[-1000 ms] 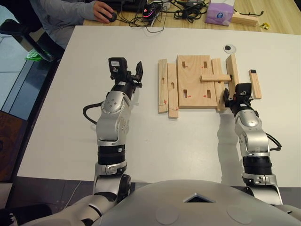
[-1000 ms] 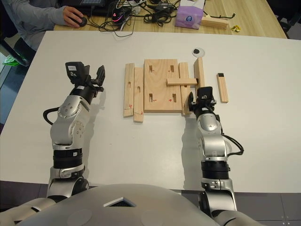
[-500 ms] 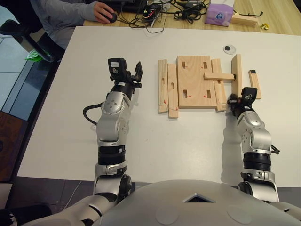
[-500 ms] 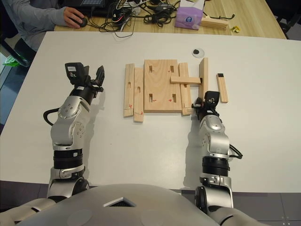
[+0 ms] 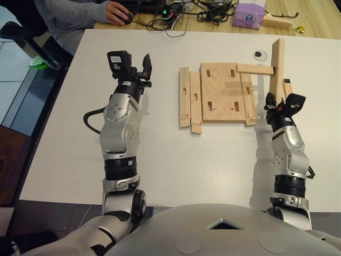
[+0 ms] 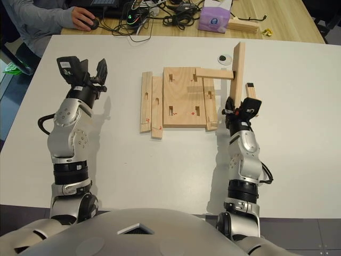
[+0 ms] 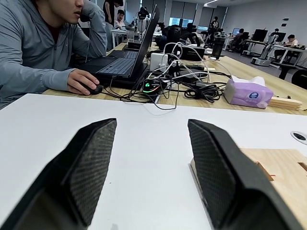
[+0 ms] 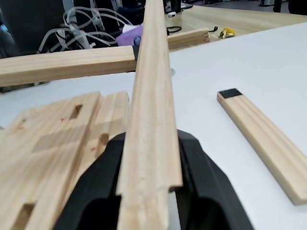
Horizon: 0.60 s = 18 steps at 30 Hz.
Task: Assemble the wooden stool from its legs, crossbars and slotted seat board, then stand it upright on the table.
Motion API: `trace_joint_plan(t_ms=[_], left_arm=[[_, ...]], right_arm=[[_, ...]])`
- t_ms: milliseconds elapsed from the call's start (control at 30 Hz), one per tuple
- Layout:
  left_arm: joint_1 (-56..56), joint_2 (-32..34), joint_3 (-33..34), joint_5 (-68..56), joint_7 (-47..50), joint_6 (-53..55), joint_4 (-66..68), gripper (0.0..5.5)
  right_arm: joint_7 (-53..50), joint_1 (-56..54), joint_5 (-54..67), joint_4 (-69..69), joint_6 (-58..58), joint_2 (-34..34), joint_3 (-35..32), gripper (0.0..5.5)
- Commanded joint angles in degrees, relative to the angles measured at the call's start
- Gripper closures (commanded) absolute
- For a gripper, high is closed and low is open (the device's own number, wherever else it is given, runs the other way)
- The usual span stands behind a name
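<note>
The right gripper has lifted the leg, crossbar apparently attached, right of the seat board, fingers clamped on it. The left gripper, left of the board, stands wide apart, empty.

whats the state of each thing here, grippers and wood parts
left gripper: open, empty, above the table
right gripper: shut on the held leg
held leg: raised off the table, tilted up
crossbar: joined to the held leg, off the table
seat board: flat on the table, slots empty
two legs: flat, side by side, left of the seat board
black-tipped bar: flat, untouched
</note>
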Motion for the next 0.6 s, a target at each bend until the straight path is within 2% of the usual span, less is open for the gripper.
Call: trace_joint_plan(t_ms=[33, 167, 267, 467, 600], left_arm=[[-5.9, 3.1, 3.8, -8.8, -9.0, 0.7, 3.0, 2.75], [-17.2, 5.5, 10.5, -23.4, -21.2, 5.3, 14.6, 2.75], [-23.1, 5.5, 13.4, -32.4, -26.0, 10.0, 19.0, 2.75], [-22.6, 5.6, 10.4, -43.5, -35.1, 21.9, 16.3, 2.75], [-21.8, 4.8, 8.6, -47.2, -36.3, 26.1, 12.6, 2.75]], right_arm=[[14.7, -3.2, 12.9, -9.6, 1.8, -4.4, -0.3, 4.48], [25.8, -7.3, 26.5, -12.2, 13.1, -12.2, -1.6, 4.49], [31.5, -9.2, 33.9, -11.6, 20.4, -15.6, -1.3, 4.49], [37.8, -10.9, 37.5, -11.5, 25.5, -16.2, 2.6, 4.49], [39.0, -11.4, 38.3, -12.6, 26.2, -15.3, 4.1, 4.49]])
